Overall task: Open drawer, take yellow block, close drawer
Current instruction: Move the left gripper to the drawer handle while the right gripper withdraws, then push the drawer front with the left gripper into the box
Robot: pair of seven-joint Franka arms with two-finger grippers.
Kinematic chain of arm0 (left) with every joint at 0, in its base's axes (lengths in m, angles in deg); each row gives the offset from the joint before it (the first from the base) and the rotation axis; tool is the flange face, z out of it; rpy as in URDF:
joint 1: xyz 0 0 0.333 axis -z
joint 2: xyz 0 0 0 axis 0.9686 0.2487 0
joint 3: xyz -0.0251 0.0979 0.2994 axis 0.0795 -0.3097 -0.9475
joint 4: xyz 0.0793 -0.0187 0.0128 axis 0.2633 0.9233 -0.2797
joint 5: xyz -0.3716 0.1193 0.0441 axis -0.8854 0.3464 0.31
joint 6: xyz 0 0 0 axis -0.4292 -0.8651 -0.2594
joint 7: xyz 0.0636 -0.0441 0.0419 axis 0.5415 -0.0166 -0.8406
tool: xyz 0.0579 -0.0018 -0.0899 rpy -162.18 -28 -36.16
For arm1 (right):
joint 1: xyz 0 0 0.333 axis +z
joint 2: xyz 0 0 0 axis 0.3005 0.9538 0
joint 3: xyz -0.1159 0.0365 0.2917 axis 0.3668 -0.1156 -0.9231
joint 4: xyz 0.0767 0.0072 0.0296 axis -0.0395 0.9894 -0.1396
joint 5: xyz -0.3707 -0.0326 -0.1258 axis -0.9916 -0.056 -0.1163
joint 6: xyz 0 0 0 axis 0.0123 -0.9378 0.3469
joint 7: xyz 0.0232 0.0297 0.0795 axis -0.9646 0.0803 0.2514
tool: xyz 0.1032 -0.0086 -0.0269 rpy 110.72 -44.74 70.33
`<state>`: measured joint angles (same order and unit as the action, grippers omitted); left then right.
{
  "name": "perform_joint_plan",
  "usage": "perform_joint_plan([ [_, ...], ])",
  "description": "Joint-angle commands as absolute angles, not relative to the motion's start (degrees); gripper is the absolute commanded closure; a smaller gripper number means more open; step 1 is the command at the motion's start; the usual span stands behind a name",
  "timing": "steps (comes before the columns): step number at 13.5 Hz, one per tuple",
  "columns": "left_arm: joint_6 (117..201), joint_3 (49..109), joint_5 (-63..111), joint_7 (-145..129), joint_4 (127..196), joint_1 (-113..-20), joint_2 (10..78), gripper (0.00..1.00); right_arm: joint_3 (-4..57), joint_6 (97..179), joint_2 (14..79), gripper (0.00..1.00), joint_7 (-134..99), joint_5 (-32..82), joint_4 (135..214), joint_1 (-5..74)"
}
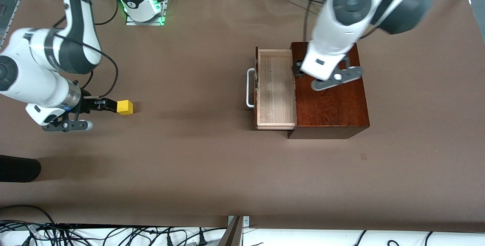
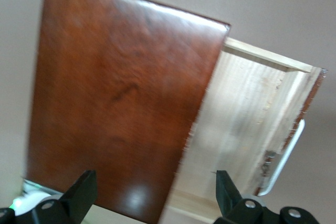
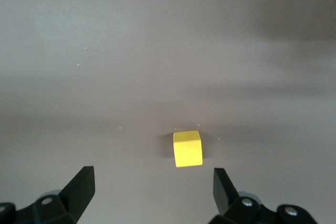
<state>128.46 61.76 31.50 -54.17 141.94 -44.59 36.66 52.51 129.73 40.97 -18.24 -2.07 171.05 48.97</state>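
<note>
The right arm comes from its base and bends low toward its own end of the table. The right gripper (image 1: 108, 104) is close above the surface, fingers (image 3: 79, 184) spread wide and holding nothing. The left arm is raised, and the left gripper (image 1: 296, 68) hangs with fingers (image 2: 84, 190) also wide apart.

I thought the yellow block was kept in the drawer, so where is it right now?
The yellow block sits on the bare brown table toward the right arm's end, well away from the open drawer, with the open right gripper beside it, not holding it.

Even light, blurred left arm (image 1: 363, 7)
</note>
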Motion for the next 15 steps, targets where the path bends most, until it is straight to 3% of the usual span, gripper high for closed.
perform_joint_plan([
  [1,129.2,61.2,28.5,-65.3,135.5,-40.5,43.5,0.00,46.3,128.0,35.3,0.00,-20.1,-5.2,171.9,42.5],
  [7,142.8,70.7,27.7,-87.0,135.3,-40.3,50.4,0.00,34.3,127.8,28.0,0.00,-27.5,-9.0,174.5,30.0],
  [10,147.1,73.1,27.8,-94.9,135.4,-40.0,53.4,0.00,31.5,126.2,24.5,0.00,-28.9,-11.7,175.3,27.0],
  [11,147.9,73.6,27.8,-96.2,135.4,-39.7,54.4,0.07,30.7,125.6,23.6,0.00,-28.9,-12.2,175.3,25.7],
  [12,147.9,73.9,27.7,-97.1,135.6,-39.6,55.0,0.21,30.2,125.1,22.9,0.00,-28.8,-12.3,175.4,24.9],
  [13,147.9,74.2,27.7,-98.6,135.7,-39.5,55.7,0.26,30.1,124.6,22.4,0.00,-28.8,-12.4,175.3,24.9],
  [15,148.0,74.3,27.7,-100.6,136.1,-39.1,56.9,0.26,30.1,124.0,22.5,0.00,-28.7,-12.6,174.9,25.0],
])
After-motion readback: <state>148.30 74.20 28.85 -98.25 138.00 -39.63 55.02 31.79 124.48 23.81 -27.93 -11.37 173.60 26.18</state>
